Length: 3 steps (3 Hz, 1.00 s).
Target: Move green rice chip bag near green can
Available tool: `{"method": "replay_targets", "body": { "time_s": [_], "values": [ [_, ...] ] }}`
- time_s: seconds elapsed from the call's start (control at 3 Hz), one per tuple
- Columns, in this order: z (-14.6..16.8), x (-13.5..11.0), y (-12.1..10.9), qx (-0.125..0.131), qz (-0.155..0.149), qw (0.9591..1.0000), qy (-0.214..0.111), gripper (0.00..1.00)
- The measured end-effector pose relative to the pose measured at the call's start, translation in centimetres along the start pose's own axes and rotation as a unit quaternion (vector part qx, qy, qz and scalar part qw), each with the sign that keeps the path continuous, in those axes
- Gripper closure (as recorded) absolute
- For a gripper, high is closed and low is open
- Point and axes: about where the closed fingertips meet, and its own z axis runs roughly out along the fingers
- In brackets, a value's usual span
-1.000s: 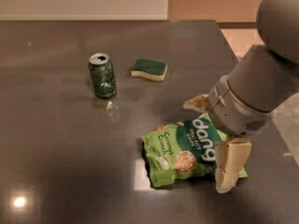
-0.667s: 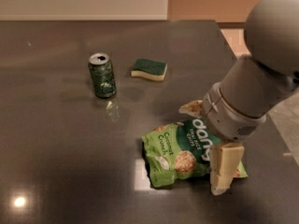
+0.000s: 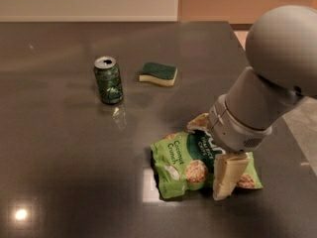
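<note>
The green rice chip bag (image 3: 181, 163) lies flat on the dark table (image 3: 59, 148) at the front right, with "Coconut Crunch" readable. My gripper (image 3: 214, 150) is low over the bag's right half, with its jaws spread wide. One cream finger (image 3: 199, 122) is at the bag's far edge and the other (image 3: 227, 178) is at its near edge. The arm hides part of the bag's dark oval. The green can (image 3: 108, 80) stands upright to the far left, well apart from the bag.
A green-topped cream sponge (image 3: 158, 74) lies to the right of the can. The table's right edge (image 3: 292, 133) runs close behind my arm, with lighter floor beyond. A wall stands behind the table's far edge.
My arm has moved left and lower over the bag, so it hides more of the oval print. The bag, can and sponge have not moved.
</note>
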Motion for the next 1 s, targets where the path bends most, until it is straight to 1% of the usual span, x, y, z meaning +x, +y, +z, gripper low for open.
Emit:
{"method": "replay_targets", "body": {
  "time_s": [0.33, 0.67, 1.0],
  "values": [
    [0.3, 0.4, -0.5, -0.007, 0.003, 0.9999, 0.007, 0.41],
    [-0.3, 0.0, -1.4, -0.008, 0.004, 0.9999, 0.012, 0.64],
    [-1.9, -1.9, -3.2, -0.011, 0.001, 0.9999, 0.006, 0.88]
  ]
}}
